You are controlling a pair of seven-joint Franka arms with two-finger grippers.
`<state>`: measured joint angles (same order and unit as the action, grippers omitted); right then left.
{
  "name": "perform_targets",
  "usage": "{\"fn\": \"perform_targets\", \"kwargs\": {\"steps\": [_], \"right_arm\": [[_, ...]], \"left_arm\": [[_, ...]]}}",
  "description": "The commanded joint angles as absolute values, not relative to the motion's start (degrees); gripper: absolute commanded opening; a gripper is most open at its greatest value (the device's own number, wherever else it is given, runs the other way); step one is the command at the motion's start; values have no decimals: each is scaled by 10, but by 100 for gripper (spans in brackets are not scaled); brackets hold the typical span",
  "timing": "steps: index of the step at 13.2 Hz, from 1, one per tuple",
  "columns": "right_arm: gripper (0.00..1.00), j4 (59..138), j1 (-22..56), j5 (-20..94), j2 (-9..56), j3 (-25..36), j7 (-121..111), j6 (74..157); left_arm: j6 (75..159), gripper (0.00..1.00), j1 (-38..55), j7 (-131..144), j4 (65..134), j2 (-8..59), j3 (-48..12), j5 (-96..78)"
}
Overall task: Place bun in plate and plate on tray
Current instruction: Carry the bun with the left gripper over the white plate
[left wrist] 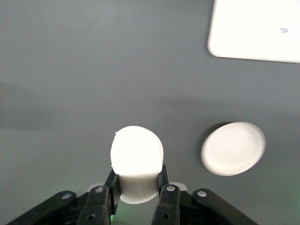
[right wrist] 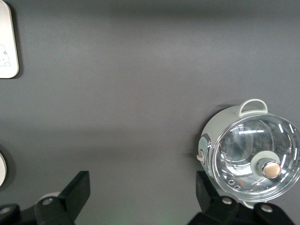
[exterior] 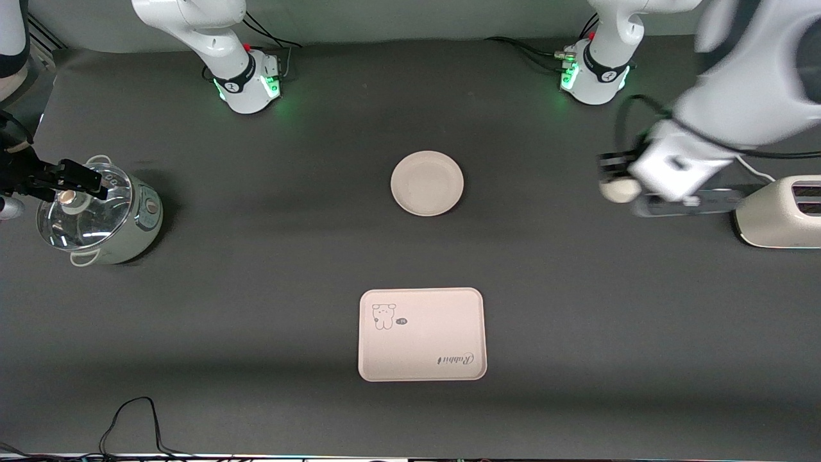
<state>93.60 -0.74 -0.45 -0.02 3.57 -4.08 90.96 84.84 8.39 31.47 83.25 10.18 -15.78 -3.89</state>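
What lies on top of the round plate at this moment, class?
Nothing: the plate shows a bare inside, none of it covered. The bun is off it, clamped in the left gripper over bare table toward the left arm's end.

A dark grey table (exterior: 256, 321) carried everything. The round plate (exterior: 427, 183) lay near its middle, with the tray (exterior: 421, 334) nearer the front camera. A lidded pot (exterior: 99, 212) stood toward the right arm's end, a toaster (exterior: 779, 212) toward the left arm's.

Smooth matt bun (left wrist: 137, 157); glossy glass pot lid (right wrist: 255, 161).
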Motion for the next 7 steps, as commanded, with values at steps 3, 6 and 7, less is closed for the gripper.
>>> {"fn": "perform_targets", "kwargs": {"steps": [3, 6, 7], "right_arm": [[100, 940, -4, -11, -8, 40, -54, 905], [100, 940, -4, -9, -8, 44, -54, 905], [100, 940, -4, -9, -7, 44, -54, 905]], "left_arm": [[932, 35, 168, 512, 831, 176, -215, -32], [1002, 36, 209, 547, 922, 178, -216, -33], [1039, 35, 227, 574, 959, 181, -216, -33]]}}
